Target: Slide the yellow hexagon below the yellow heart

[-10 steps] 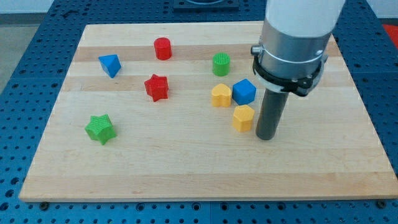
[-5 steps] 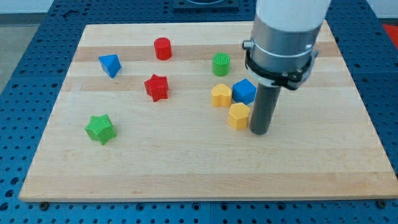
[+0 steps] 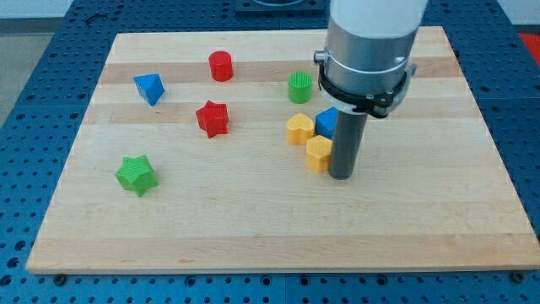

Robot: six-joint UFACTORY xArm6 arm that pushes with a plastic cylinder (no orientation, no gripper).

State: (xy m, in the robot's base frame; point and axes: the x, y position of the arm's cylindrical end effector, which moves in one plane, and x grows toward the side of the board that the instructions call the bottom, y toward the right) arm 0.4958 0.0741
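Robot arm in the camera view. The white cylindrical upper housing of the arm (image 3: 375,17) enters from the view's top, right of centre, and is cut off by the frame edge. Below it sits a grey metal collar (image 3: 363,67) ringed by a thin black clamp band. From the collar a straight dark rod (image 3: 347,143) hangs upright, narrower than the housing. My tip (image 3: 341,176) is the rod's lower end, at the surface.
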